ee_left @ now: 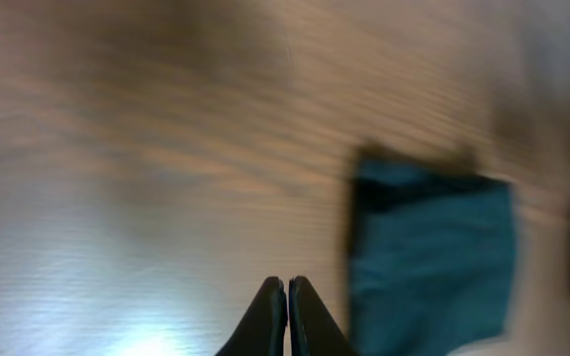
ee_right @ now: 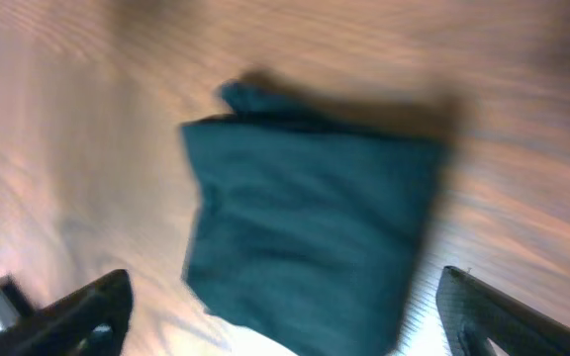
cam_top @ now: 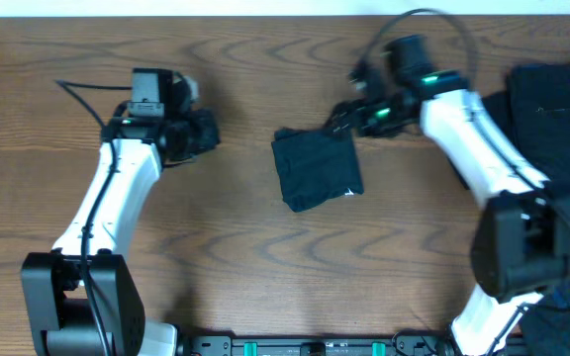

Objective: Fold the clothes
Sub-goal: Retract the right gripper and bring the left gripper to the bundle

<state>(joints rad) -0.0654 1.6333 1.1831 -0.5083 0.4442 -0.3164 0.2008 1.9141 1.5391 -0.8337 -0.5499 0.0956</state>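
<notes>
left jaws shut, empty, well left of folded garment (cam_top: 317, 168); right jaws wide open, empty, at its upper-right corner. Fold could be snagged undone by low retreat.

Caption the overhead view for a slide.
Folded dark garment lies mid-table; right fingers open beside its far corner, left fingers shut and apart, more dark clothes heaped at the right edge.

No text, number or brand can be read. The tiny white tag (cam_top: 352, 191) on the folded dark navy fabric rectangle (cam_top: 315, 168) is too small.
</notes>
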